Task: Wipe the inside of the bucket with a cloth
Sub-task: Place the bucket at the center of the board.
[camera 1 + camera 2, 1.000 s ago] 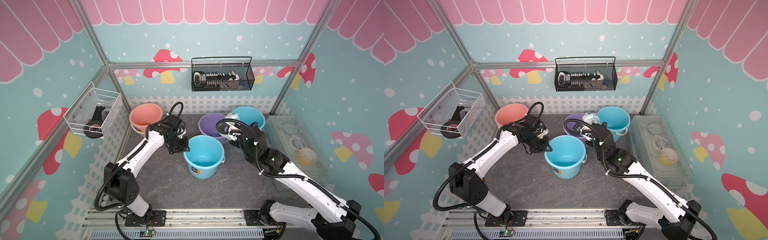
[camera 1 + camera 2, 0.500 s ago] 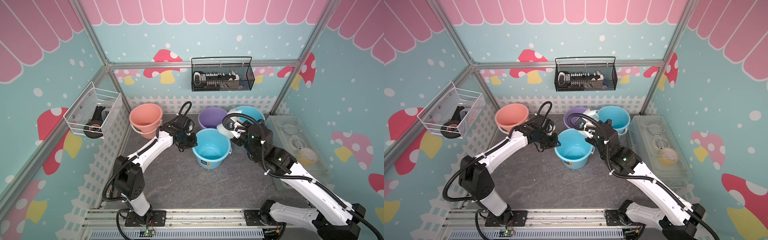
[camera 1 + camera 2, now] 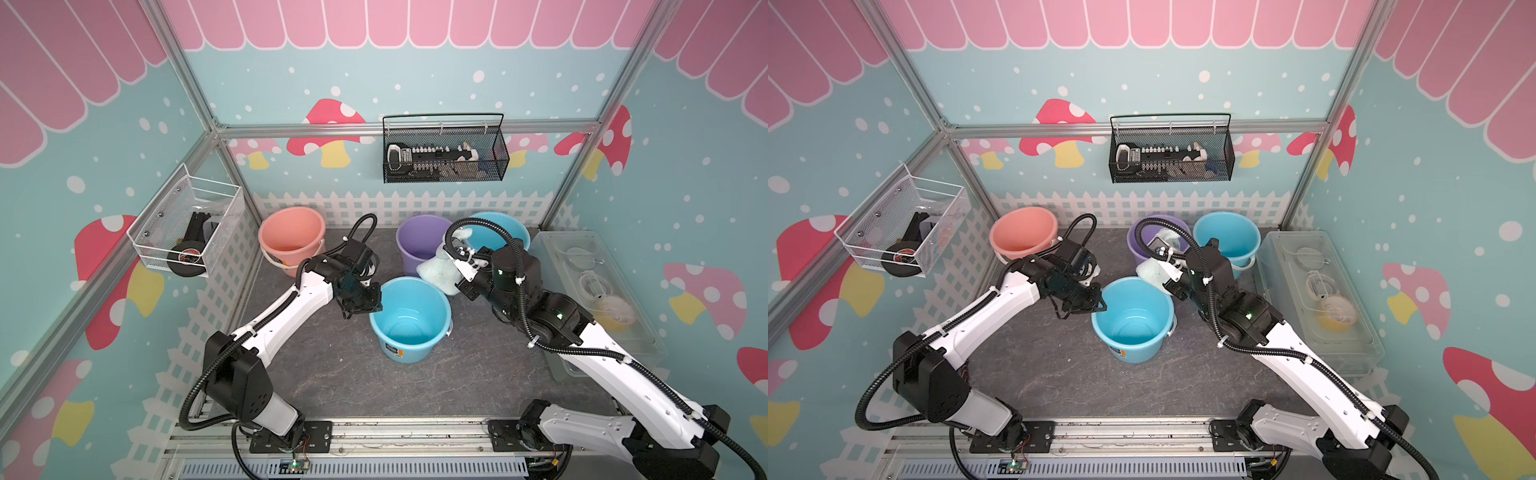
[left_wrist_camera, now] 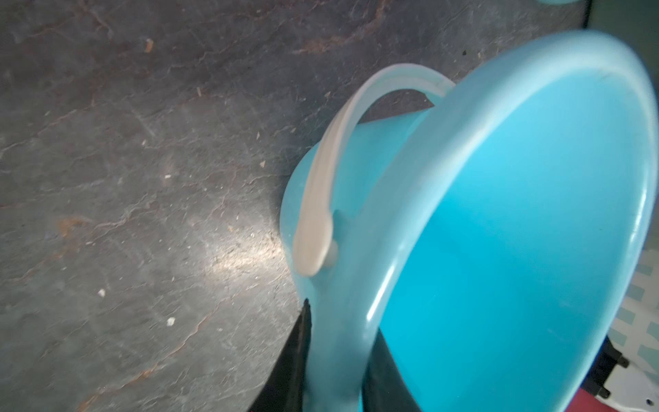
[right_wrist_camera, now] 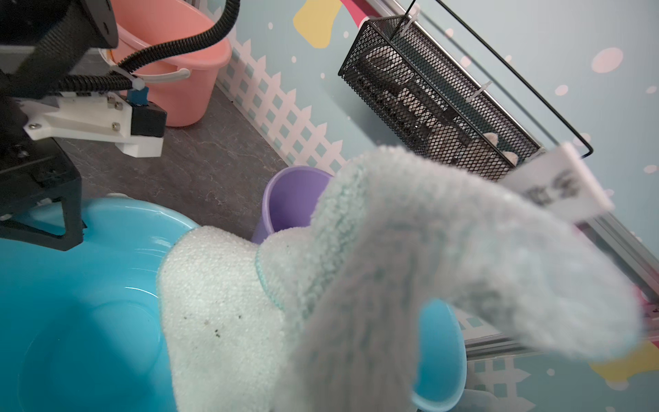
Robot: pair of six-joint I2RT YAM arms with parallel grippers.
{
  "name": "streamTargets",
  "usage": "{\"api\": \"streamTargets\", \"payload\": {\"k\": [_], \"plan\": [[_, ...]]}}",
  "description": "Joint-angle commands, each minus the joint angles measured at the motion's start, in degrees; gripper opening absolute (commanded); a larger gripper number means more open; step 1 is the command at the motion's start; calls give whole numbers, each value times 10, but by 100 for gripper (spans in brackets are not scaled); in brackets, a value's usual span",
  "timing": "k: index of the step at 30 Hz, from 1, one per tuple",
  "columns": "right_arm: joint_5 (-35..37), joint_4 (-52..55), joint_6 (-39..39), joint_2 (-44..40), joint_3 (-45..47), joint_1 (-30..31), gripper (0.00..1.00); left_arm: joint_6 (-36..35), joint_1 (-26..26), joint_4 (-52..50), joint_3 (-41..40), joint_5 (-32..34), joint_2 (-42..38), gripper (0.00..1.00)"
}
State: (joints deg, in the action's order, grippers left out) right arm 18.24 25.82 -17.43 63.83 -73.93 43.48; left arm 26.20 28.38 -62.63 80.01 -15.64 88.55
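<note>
Zero wiping done: the right end effector (image 3: 453, 276) pinches the cloth (image 3: 434, 270) beside the bucket (image 3: 415, 345). The left end effector (image 3: 370, 301) straddles its rim (image 4: 410, 214), grip unclear.

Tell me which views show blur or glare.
Left wrist view: the bucket rim is smeared, with a glare patch on the table; right wrist view: the cloth part nearest the lens is out of focus; both top views: sharp.

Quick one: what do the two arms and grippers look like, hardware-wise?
Matching pair: left arm and right arm have white link shells and black joint housings. Black corrugated conduit loops over each wrist, fastened with white zip ties. The left gripper is black, with flat angular fingers.
</note>
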Motion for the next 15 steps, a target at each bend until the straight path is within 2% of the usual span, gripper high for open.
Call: {"api": "streamTargets", "payload": {"k": [1, 5, 15], "plan": [[-19, 8, 24, 8, -21, -3, 0, -35, 2, -78, 33, 41, -4, 31], [-15, 7, 26, 8, -20, -3, 0, -58, 2, -115, 75, 56, 23, 35], [3, -2, 37, -10, 8, -3, 0, -73, 21, -164, 136, 81, 81, 34]]}}
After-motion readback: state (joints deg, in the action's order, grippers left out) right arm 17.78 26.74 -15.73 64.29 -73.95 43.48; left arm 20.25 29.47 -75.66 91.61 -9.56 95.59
